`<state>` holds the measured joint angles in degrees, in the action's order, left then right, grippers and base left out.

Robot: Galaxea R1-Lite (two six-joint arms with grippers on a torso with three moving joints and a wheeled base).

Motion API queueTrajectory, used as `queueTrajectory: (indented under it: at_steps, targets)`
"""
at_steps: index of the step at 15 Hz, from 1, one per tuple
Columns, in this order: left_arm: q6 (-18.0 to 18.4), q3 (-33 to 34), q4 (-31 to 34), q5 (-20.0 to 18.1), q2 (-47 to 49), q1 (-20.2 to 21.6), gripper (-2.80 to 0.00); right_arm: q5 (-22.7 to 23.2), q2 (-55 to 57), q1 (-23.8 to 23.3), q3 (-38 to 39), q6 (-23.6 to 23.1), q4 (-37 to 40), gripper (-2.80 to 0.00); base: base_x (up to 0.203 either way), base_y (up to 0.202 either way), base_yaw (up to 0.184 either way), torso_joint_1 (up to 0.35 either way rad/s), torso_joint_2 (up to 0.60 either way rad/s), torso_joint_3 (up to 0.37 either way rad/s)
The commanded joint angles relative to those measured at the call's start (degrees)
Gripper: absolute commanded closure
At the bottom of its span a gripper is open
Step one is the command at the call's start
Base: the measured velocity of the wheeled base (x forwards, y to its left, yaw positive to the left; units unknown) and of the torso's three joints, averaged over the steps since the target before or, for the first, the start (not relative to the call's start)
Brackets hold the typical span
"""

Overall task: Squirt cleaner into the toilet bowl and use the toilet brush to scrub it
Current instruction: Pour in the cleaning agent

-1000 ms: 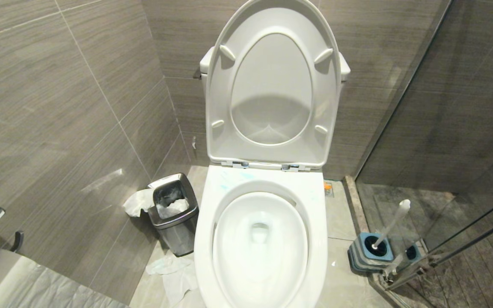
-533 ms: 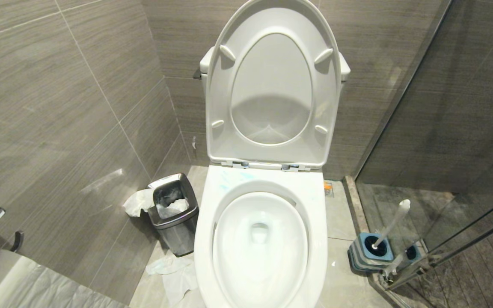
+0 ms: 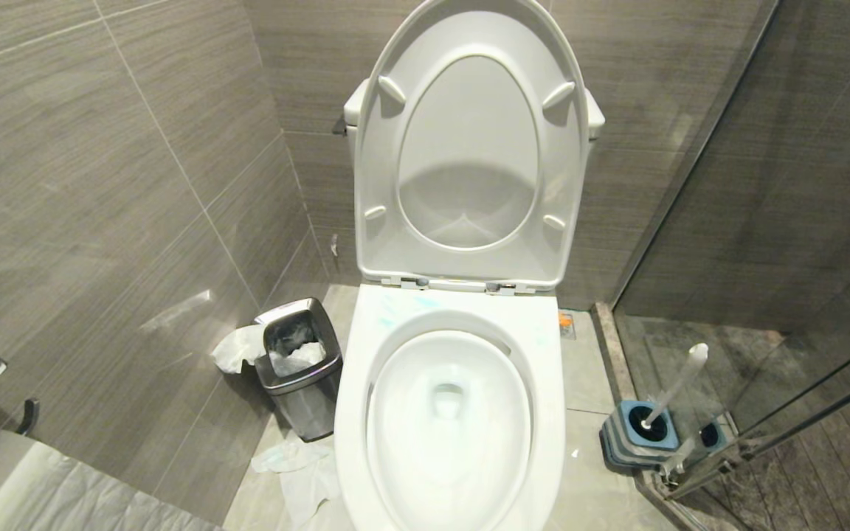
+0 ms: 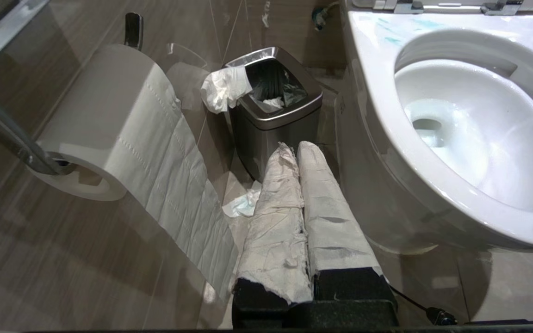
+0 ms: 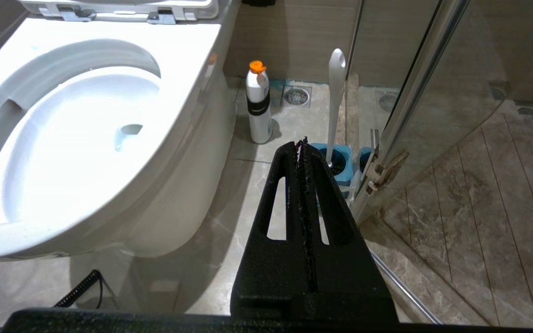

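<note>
The white toilet bowl (image 3: 351, 383) stands in the middle with its seat and lid (image 3: 469, 147) raised. Thin teal smears of cleaner (image 3: 395, 310) mark the back of the rim (image 4: 389, 34). To the bowl's right the toilet brush (image 3: 679, 383) leans in its blue striped holder (image 3: 639, 435) by the glass. A white bottle with an orange cap (image 5: 258, 104) stands on the floor between bowl and brush (image 5: 335, 92). Neither arm shows in the head view. My left gripper (image 4: 294, 147), its fingers wrapped in white paper, is shut and empty left of the bowl. My right gripper (image 5: 300, 143) is shut and empty, short of the holder.
A steel waste bin (image 3: 299, 361) stuffed with tissue stands left of the bowl, with crumpled paper (image 3: 299, 464) on the floor beside it. A toilet roll (image 4: 109, 120) hangs on the left wall. A glass shower door (image 5: 414, 92) closes off the right.
</note>
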<state>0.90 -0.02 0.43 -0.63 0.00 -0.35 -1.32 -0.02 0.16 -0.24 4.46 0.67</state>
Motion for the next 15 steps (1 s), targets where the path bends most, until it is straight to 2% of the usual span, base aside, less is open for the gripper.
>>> queueTrajectory:
  at_steps: [1, 15]
  targets:
    - [0.0, 0.0, 0.0, 0.1, 0.1, -0.1, 0.00, 0.0, 0.0, 0.0, -0.1, 0.0, 0.0, 0.00, 0.000, 0.000, 0.000, 0.002, 0.00, -0.119]
    - [-0.8, 0.0, 0.0, 0.4, 0.1, 0.0, 0.00, -0.1, 0.0, 0.0, -0.1, 0.0, 0.0, 0.00, 0.000, 0.000, 0.000, 0.004, 0.00, -0.191]
